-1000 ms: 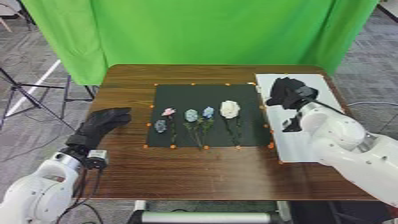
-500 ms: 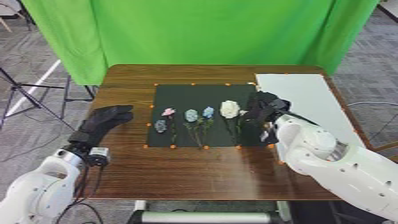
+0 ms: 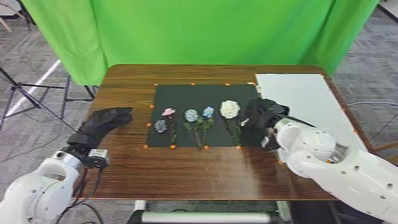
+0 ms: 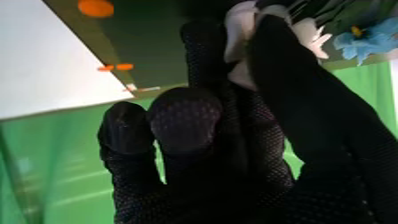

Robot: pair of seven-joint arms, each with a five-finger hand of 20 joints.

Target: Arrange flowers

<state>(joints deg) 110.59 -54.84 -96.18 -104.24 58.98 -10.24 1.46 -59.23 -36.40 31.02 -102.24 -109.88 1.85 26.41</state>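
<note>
The white flower (image 3: pixel 229 109) lies on the dark mat (image 3: pixel 187 92), just beside the right hand (image 3: pixel 259 114); that hand's fingers are curled and mostly closed, its thumb partly obstructing the flower in the right wrist view. Pink (image 3: pixel 169 111) and blue (image 3: pixel 208 112) flowers lie farther left. Adjacent right: white sheet (image 3: pixel 302 92). Left hand (image 3: pixel 107 120): left of mat, fingers relaxed. Green curtain (image 3: pixel 213 37): beyond table (image 3: pixel 195 175).

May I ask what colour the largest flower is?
The largest flower is white, best seen in the head view.
</note>
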